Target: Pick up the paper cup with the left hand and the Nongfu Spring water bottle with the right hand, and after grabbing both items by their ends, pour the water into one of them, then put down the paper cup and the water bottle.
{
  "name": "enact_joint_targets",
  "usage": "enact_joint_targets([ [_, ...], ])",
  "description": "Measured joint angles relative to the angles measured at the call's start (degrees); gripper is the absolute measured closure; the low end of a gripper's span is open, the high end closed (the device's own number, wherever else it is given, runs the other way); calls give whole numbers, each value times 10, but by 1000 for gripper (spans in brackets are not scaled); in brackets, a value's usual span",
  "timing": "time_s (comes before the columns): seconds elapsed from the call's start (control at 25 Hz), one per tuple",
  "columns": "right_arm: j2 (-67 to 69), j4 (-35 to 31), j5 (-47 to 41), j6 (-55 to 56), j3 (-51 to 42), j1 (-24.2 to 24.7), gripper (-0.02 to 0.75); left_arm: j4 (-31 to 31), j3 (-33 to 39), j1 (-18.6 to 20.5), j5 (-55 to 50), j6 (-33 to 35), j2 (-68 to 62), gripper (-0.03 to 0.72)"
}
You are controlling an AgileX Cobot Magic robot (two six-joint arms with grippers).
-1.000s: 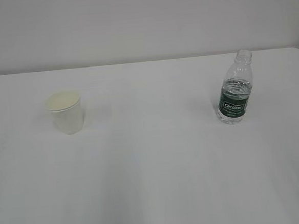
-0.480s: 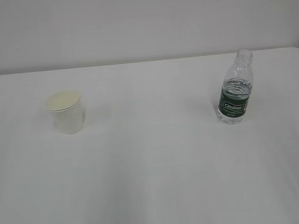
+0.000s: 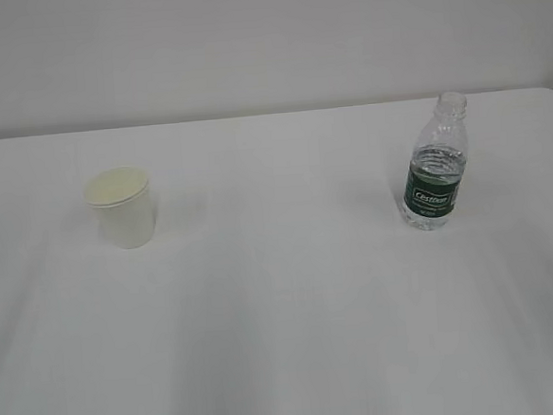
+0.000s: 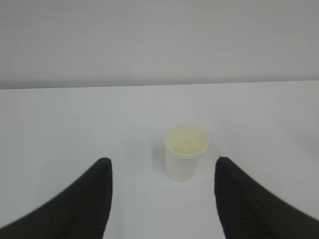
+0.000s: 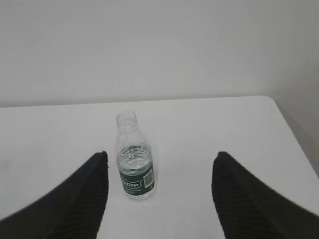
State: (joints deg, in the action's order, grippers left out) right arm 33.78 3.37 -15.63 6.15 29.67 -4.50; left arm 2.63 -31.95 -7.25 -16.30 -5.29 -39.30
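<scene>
White surface (image 3: 294, 320) fills the exterior view, with a pale wall behind its far edge. The paper cup (image 3: 122, 208) stands upright on the left part of it, its rolled rim up and its cream-yellowish inside showing. The C'estbon water bottle (image 3: 435, 163) stands upright well apart from it on the right, near the far right corner; it has no cap, and a dark green label with white lettering wraps its lower half. Water (image 3: 437, 161) shows in the clear ribbed body, its level sitting a little above the label. Neither arm appears in the exterior view.

In the left wrist view the left claw (image 4: 162, 167) stands wide open and holds nothing. Its two dark ribbed fingers (image 4: 82, 204) rise from the bottom corners, and the paper cup (image 4: 185, 151) stands beyond them on the surface, framed in the gap, slightly toward the right finger and touching neither.

In the right wrist view the right claw (image 5: 160, 162) is likewise spread wide and empty. The bottle (image 5: 134, 159) stands ahead of it, nearer the left finger (image 5: 84, 199) than the right one, clear of both. The surface's right edge and far corner show beside it.
</scene>
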Motion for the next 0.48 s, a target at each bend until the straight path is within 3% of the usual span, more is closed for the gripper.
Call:
enact_joint_targets([
  [0.48, 132, -26, 112, 0, 0, 0, 238, -5, 0, -4, 108, 0, -118, 228],
])
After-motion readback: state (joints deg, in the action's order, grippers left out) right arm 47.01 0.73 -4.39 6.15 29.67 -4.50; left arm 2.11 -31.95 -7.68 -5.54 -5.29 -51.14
